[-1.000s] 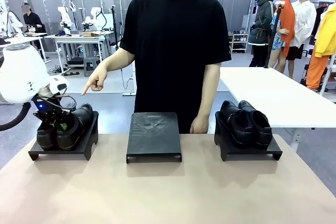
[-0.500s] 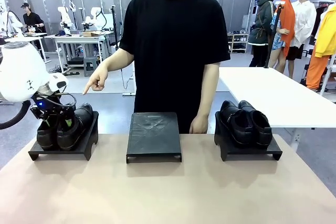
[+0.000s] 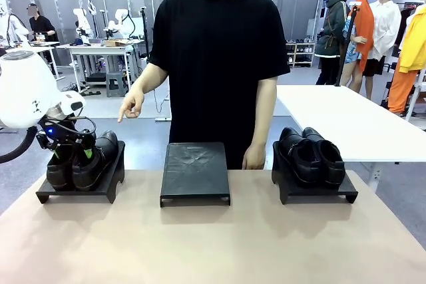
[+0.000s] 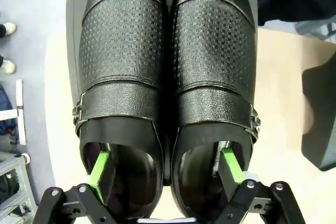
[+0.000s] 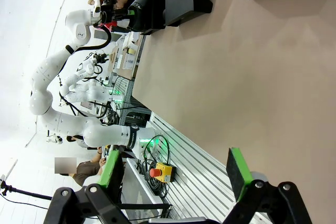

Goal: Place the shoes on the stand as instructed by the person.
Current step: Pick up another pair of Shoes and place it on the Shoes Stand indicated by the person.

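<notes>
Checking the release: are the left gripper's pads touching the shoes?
Cannot tell: the left wrist view shows each green pad inside a shoe opening, contact unclear.

There are four black shoes: two on the left stand (image 3: 80, 189), one (image 3: 61, 164) next to the other (image 3: 94, 161), and two on the right stand (image 3: 313, 192), one (image 3: 301, 157) next to the other (image 3: 326, 156). There are three black stands; the middle stand (image 3: 195, 172) is bare. One person (image 3: 219, 58) stands behind the table (image 3: 213, 244).
</notes>
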### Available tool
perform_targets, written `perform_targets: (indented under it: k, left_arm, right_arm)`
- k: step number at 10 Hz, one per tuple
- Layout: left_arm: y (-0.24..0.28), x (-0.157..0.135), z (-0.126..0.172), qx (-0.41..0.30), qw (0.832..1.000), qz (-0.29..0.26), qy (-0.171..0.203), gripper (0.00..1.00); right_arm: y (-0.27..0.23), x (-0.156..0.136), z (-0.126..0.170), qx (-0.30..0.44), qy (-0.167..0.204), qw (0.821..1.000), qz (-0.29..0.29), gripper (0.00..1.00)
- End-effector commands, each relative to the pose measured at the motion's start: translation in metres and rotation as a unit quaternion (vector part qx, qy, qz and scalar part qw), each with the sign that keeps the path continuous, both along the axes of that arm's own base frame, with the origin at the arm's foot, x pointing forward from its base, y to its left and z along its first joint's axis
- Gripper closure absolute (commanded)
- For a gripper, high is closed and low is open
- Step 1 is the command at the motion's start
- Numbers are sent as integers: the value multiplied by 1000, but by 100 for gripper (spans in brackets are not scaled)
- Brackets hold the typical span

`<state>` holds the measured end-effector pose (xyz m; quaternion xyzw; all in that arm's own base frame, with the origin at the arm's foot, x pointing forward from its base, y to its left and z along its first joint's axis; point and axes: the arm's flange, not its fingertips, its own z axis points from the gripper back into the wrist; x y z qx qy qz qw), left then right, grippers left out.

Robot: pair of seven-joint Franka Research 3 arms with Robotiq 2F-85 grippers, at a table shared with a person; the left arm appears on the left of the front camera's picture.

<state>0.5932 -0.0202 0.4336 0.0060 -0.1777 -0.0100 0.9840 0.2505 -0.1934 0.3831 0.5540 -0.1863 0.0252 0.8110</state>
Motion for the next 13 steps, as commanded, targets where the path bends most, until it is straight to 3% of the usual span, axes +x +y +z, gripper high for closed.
perform_targets:
  k: [1,9,11,13]
  left_arm:
    - [0,2,-1,0,1000,-1,-1,0]
    - [0,0,0,0,1000,0,0,0]
    - [4,-30,44,-87,993,-15,81,0]
    - [23,-75,82,-159,981,-25,110,0]
  right_arm:
    - [-1,-3,0,0,-7,1000,5,0]
    - [-1,-3,0,0,-7,1000,5,0]
    - [-1,-3,0,0,-7,1000,5,0]
    - [-1,-3,0,0,-7,1000,5,0]
